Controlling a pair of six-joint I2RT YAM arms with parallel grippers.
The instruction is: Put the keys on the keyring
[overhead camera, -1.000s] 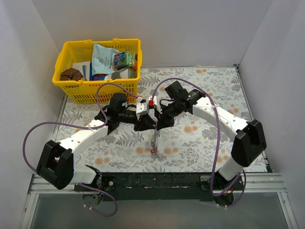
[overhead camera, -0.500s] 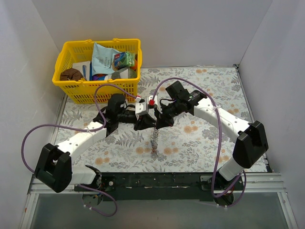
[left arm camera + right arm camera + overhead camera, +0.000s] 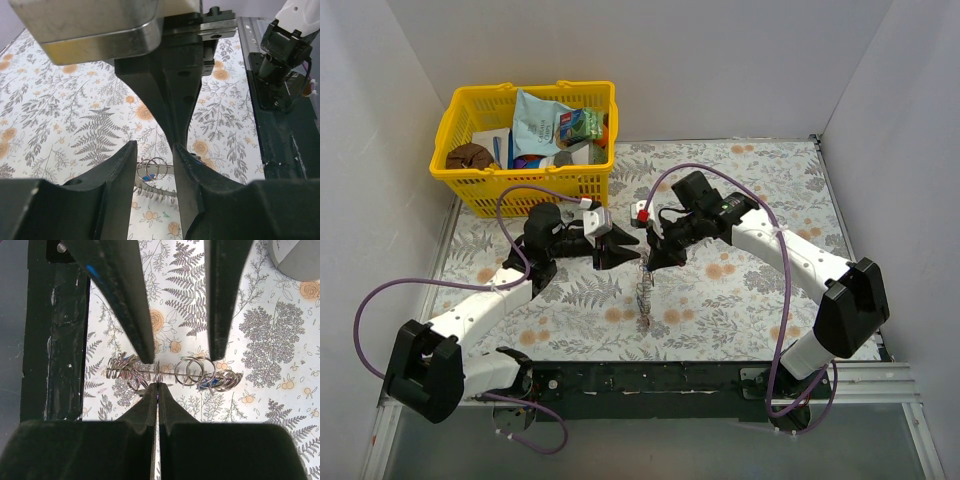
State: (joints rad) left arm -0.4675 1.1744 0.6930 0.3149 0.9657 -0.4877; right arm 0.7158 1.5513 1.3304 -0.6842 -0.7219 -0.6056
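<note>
left pincer (image 3: 155, 148): hovering just left of the right one, fingers standing apart, gripping nothing
right pincer (image 3: 157, 386): clamping together on the keyring's thin edge
keyring (image 3: 644, 295): dangling edge-on over the tabletop (image 3: 740, 300), mid-width, toward the near edge
keys (image 3: 213, 384): a blue head is showing among small wire loops bunched on the keyring
basket (image 3: 480, 190): sitting at the far left corner

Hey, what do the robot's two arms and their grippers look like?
Both the left arm and right arm have white links with chunky black joints. A purple cable loops along each. The left gripper and right gripper have black tapered fingers.
</note>
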